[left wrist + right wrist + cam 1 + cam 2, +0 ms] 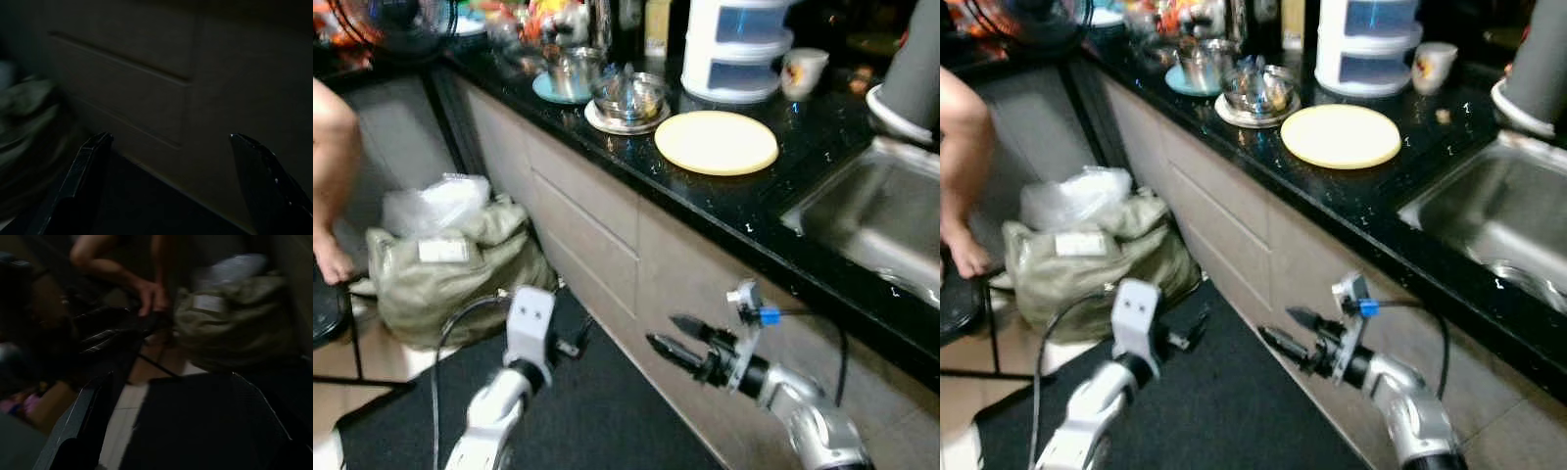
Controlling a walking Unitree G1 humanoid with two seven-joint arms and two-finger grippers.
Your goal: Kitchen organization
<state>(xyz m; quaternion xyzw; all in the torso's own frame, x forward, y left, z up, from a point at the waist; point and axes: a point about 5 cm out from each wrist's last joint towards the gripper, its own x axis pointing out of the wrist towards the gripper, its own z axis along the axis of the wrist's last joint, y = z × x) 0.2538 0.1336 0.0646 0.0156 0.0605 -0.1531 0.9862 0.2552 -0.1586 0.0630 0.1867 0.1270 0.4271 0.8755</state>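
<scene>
On the black counter (724, 201) lies a pale yellow plate (716, 142). Behind it a steel bowl (629, 96) sits on a white plate, and a steel pot (570, 70) rests on a teal plate. A white stacked container (736, 49) and a mug (802, 70) stand further back. The steel sink (876, 225) is at the right. Both arms hang low in front of the cabinet drawers (582, 220). My right gripper (663, 331) is open and points left, holding nothing. My left gripper (168, 137) is open and faces the drawer fronts.
A green bag (450, 269) topped with a clear plastic bag (435, 204) lies on the floor at the left, by a dark mat (578, 411). A person's leg and foot (331, 186) are at the far left. A fan (396, 24) stands at the back left.
</scene>
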